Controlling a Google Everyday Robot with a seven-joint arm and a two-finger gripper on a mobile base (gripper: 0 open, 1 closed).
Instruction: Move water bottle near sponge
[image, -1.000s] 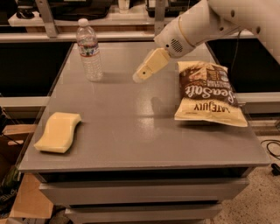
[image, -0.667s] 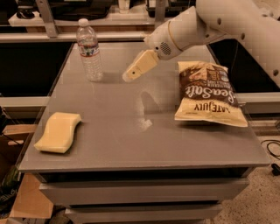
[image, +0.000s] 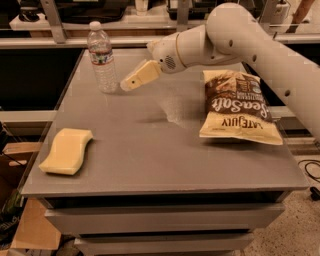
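Pale yellow and wedge-shaped, the hand (image: 127, 83) sits in the upper middle of the frame at the end of a smooth white rounded arm (image: 240, 35) that comes in from the upper right. It tapers down and to the left, with its tip low over the desk (image: 150, 150). Whether the hand is spread or closed cannot be told from this angle. It holds nothing. Its tip is just beside the lower part of the water bottle (image: 101, 60), on the bottle's right, and a thin strip of desk shows between the two.

That bottle stands upright in the upper left of the frame, near the desk's far left corner. It is clear ribbed plastic with a white cap and a white label band with dark and red print.

A sponge (image: 66, 151) lies flat at the left of the frame, near the desk's front left edge and well apart from the bottle. It is a thick, soft-looking pale yellow pad with a wavy outline.

A glossy, crinkled chip bag (image: 239, 107) in yellow and brown, its large white lettering upside down, lies at the right of the frame.

The desk top is flat, matte grey and smooth, with a faint sheen near its middle. Grey drawer fronts (image: 165, 217) run below its front edge, and brown cardboard (image: 30, 230) lies on the floor at lower left.
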